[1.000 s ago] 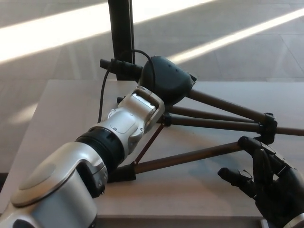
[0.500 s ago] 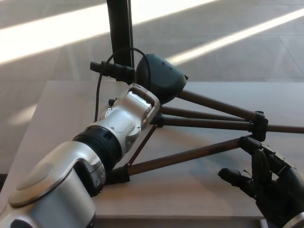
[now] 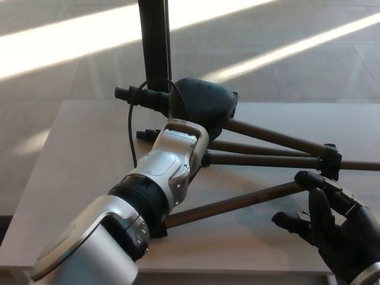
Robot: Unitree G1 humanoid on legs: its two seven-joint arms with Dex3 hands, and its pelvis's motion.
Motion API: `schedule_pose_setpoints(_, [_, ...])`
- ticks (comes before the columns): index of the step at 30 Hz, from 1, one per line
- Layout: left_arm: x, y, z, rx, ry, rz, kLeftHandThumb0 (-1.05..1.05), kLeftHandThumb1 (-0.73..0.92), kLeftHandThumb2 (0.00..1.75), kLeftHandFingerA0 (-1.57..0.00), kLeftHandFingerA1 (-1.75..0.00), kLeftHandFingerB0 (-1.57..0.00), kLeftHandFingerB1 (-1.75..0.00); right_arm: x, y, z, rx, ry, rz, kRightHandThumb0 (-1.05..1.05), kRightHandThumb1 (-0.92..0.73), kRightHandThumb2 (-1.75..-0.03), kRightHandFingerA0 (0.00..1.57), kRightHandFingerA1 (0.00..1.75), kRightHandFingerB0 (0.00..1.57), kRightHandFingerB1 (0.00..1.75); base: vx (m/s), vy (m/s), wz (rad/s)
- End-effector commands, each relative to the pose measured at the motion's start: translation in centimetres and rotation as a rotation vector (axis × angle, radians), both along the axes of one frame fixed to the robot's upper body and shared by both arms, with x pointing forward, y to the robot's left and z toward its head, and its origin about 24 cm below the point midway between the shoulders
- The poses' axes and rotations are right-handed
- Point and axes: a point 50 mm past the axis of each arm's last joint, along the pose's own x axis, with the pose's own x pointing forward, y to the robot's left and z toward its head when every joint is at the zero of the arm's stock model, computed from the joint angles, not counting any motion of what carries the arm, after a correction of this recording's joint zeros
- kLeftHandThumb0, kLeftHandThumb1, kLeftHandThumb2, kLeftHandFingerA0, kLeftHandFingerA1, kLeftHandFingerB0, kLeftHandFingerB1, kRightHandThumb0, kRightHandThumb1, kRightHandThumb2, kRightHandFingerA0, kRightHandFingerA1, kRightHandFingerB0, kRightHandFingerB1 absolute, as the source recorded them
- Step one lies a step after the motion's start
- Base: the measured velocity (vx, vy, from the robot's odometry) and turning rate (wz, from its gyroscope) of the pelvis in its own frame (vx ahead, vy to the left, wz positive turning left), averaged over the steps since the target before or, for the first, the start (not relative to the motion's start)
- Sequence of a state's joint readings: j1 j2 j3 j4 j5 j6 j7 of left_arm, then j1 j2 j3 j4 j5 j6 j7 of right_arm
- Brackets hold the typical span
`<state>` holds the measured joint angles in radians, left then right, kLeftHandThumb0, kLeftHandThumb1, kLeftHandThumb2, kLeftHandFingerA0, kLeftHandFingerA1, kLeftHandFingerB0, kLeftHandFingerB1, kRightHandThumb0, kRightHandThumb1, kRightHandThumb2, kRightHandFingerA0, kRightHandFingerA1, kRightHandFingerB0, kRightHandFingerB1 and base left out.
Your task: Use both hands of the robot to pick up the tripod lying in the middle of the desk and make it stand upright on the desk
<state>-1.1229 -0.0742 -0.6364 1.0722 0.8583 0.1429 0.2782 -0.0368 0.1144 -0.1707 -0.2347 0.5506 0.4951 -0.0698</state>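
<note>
The black tripod (image 3: 267, 159) lies tilted on the pale desk (image 3: 77, 154), its three dark legs drawing together to the right. Its handle end (image 3: 133, 95) pokes out to the left, lifted off the desk. My left hand (image 3: 205, 104) reaches across from the lower left and is shut on the tripod's head, hiding the joint under it. My right hand (image 3: 335, 228) is open at the lower right, palm up. Its fingertips (image 3: 312, 181) are at the end of the nearest leg (image 3: 237, 202), just below a leg collar (image 3: 331, 159).
A black upright post (image 3: 155, 41) stands just behind the desk's far edge, close to the tripod's head. A black cable (image 3: 132, 133) loops from my left wrist over the desk. Sunlit floor lies beyond. The desk's near edge runs along the bottom.
My left hand has turned the tripod's head a little and the forearm has swung to the right. The legs shifted slightly with it. The right hand has hardly moved.
</note>
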Motion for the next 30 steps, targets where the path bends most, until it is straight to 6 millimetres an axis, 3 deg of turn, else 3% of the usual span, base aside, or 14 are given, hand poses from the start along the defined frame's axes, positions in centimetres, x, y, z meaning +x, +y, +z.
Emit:
schedule_pose_setpoints(1, [-0.1, 1.4, -1.4, -0.043, 0.002, 0.038, -0.24, 0.67, 0.7, -0.94, -1.66, -0.81, -1.13, 0.3, 0.4, -0.7, -0.042, 0.03, 0.017, -0.92, -0.31, -0.84, 1.13, 0.87, 0.95, 0.66, 0.0, 0.0, 0.0])
schedule_pose_setpoints(2, [0.0, 1.6, -1.3, -0.027, 0.001, 0.037, -0.32, 0.56, 0.99, -1.13, -1.3, -0.81, -0.99, 0.4, 0.6, -0.8, -0.045, 0.045, 0.016, -0.94, -0.28, -0.83, 1.14, 0.88, 0.95, 0.67, 0.0, 0.0, 0.0])
schedule_pose_setpoints(4, [0.1, 1.9, -1.3, -0.016, -0.007, 0.037, -0.25, 0.7, 0.68, -0.86, -1.66, -0.79, -1.09, 0.5, 0.9, -0.9, -0.057, 0.079, 0.008, -0.93, -0.45, -0.55, 1.13, 0.88, 0.96, 0.66, 0.0, 0.0, 0.0])
schedule_pose_setpoints(5, [0.2, 2.1, -1.2, 0.003, -0.014, 0.037, -0.32, 0.55, 0.99, -1.14, -1.3, -0.84, -1.01, 0.6, 1.2, -1.0, -0.069, 0.097, 0.006, -0.9, -0.29, -0.85, 1.1, 0.94, 0.95, 0.73, 0.0, 0.0, 0.0])
schedule_pose_setpoints(7, [0.2, 2.3, -1.0, 0.009, -0.018, 0.035, -0.27, 0.71, 0.7, -0.87, -1.71, -0.78, -1.25, 0.5, 1.7, -1.2, -0.071, 0.125, -0.001, -0.79, -0.37, -0.59, 1.0, 1.01, 0.89, 0.8, 0.0, 0.0, 0.0])
schedule_pose_setpoints(8, [0.3, 2.5, -0.9, 0.029, -0.031, 0.035, -0.29, 0.69, 0.71, -0.89, -1.73, -0.79, -1.31, 0.3, 2.2, -1.5, -0.055, 0.161, -0.009, -0.92, -0.23, -0.88, 0.94, 1.08, 0.82, 0.83, 0.0, 0.0, 0.0])
schedule_pose_setpoints(16, [0.8, 2.4, 0.9, 0.019, -0.053, 0.023, -0.27, 0.68, 0.66, -0.88, -1.69, -0.78, -1.18, 0.4, 5.0, -2.6, 0.102, 0.292, -0.01, -0.81, -0.33, -0.6, 0.51, 1.29, 0.55, 0.98, 0.0, 0.0, 0.0])
schedule_pose_setpoints(17, [0.7, 2.3, 1.0, 0.01, -0.057, 0.019, -0.27, 0.68, 0.66, -0.87, -1.68, -0.78, -1.24, 0.6, 5.1, -2.6, 0.12, 0.307, -0.015, -0.85, -0.19, -0.83, 0.53, 1.11, 0.55, 0.92, 0.0, 0.0, 0.0])
schedule_pose_setpoints(18, [0.7, 2.1, 1.2, 0.0, -0.065, 0.013, -0.3, 0.7, 0.67, -0.85, -1.6, -0.81, -1.16, 1.0, 5.2, -2.8, 0.17, 0.308, -0.017, -0.86, -0.33, -0.55, 0.41, 1.32, 0.5, 0.98, 0.0, 0.0, 0.0])
schedule_pose_setpoints(23, [0.6, 1.8, 1.4, -0.001, -0.084, -0.002, -0.31, 0.7, 0.67, -0.86, -1.61, -0.84, -1.06, 2.4, 4.8, -2.3, 0.205, 0.276, -0.024, -1.01, -0.28, -0.87, 0.44, 1.17, 0.42, 0.97, 0.0, 0.0, 0.0])
schedule_pose_setpoints(24, [0.6, 1.8, 1.4, -0.016, -0.078, -0.005, -0.32, 0.69, 0.66, -0.86, -1.63, -0.81, -1.07, 2.8, 4.7, -2.1, 0.209, 0.263, -0.034, -0.94, -0.4, -0.54, 0.33, 1.37, 0.42, 1.09, 0.0, 0.0, 0.0])
schedule_pose_setpoints(26, [0.5, 1.7, 1.3, -0.038, -0.076, -0.007, -0.33, 0.51, 0.96, -1.15, -1.3, -0.84, -1.0, 3.3, 4.5, -1.9, 0.206, 0.245, -0.045, -0.94, -0.41, -0.55, 0.34, 1.37, 0.49, 1.09, 0.0, 0.0, 0.0])
schedule_pose_setpoints(27, [0.5, 1.7, 1.3, -0.034, -0.078, -0.009, -0.29, 0.67, 0.65, -0.89, -1.67, -0.81, -1.15, 3.5, 4.4, -1.8, 0.213, 0.231, -0.045, -0.94, -0.44, -0.52, 0.25, 1.36, 0.44, 1.18, 0.0, 0.0, 0.0])
schedule_pose_setpoints(30, [0.4, 1.8, 1.1, -0.021, -0.086, -0.015, -0.28, 0.69, 0.65, -0.88, -1.68, -0.8, -1.2, 4.3, 4.2, -1.5, 0.266, 0.192, -0.071, -0.93, -0.42, -0.55, 0.07, 1.31, 0.18, 1.13, 0.0, 0.0, 0.0])
